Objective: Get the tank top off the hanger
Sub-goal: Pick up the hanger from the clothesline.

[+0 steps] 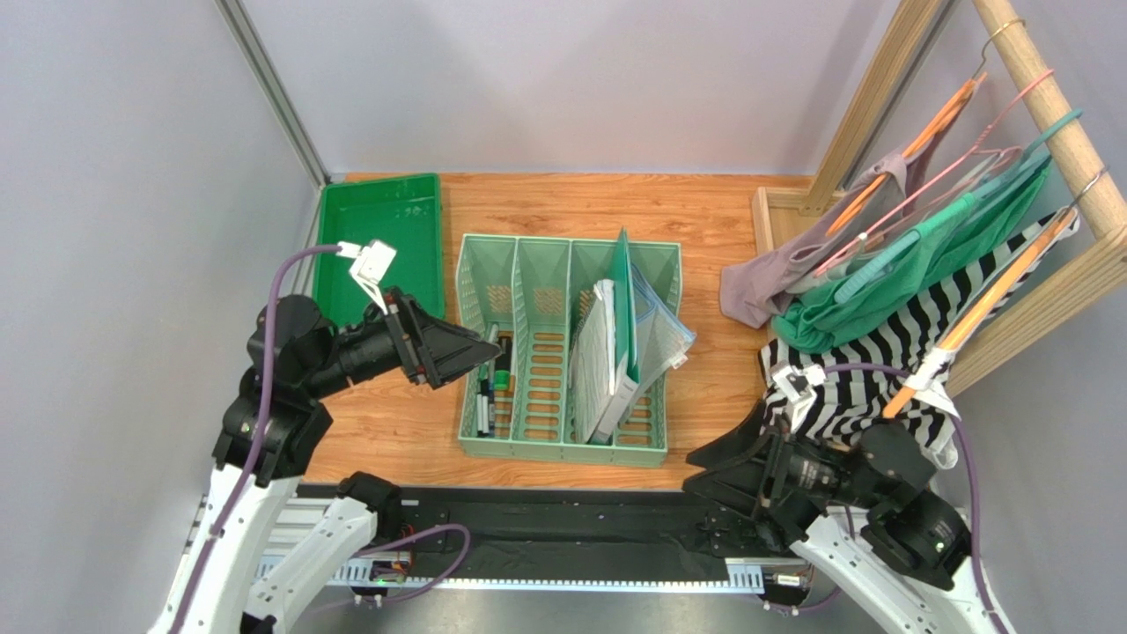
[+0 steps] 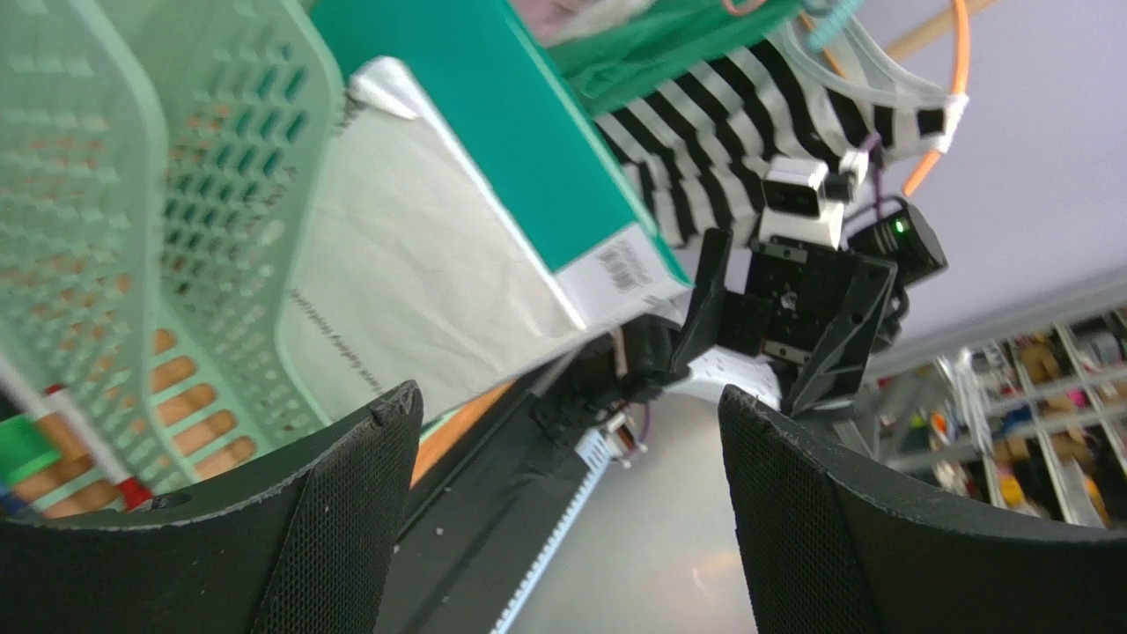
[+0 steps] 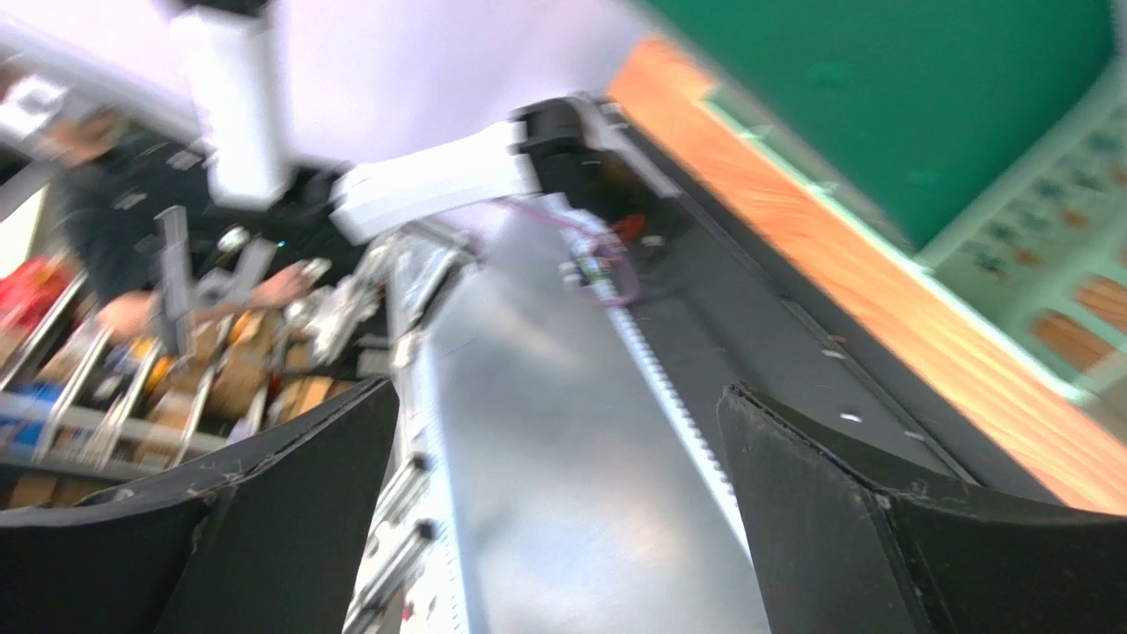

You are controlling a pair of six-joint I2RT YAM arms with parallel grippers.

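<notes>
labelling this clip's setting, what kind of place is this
Probably a robotics lab test cell, not a home: a wooden table boxed in by plain grey panels, a wooden clothes rack staged on it, and cluttered storage shelves beyond in the left wrist view.

Four hangers: upper orange hanger [image 1: 942,122], lower orange hanger [image 1: 986,307], pink hanger [image 1: 992,128], teal hanger [image 1: 873,271]. Three garments: mauve top [image 1: 761,284], green top [image 1: 959,248], striped tank top [image 1: 867,350]. One wooden rack [image 1: 1045,93], one mint organizer [image 1: 562,453] with four slots, one green tray [image 1: 384,238].
</notes>
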